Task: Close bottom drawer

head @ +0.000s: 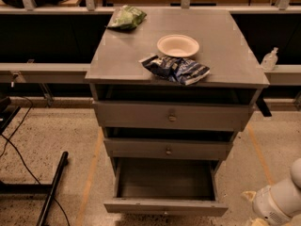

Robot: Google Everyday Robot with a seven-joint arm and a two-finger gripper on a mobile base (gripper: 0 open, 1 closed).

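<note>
Plainly, at the far left we see a black bar (52, 185) and a cable (16, 157) lying on the floor, well apart from the cabinet. We judge they matter only if the base swings wide that way.

Next comes the cabinet. Its top surface (225, 36) carries a green bag (126, 18), a pale bowl (178, 45) and a blue snack bag (176, 69) lying near the front edge. A hard shove below could, we think, jolt that bag off.

The bottom drawer (164, 206) stands pulled well out at the foot of the cabinet, its inside bare and its slim front panel close to the lower edge of the view. The middle drawer (168, 149) sits just above it, so coming in too high risks pressing the wrong front. An off-centre push on the slim panel could skew the drawer and jam it.

At the lower right, the end effector (257, 210) sits near the drawer's right front corner, apart from it and partly cut off. Its fingers are wide apart.
</note>
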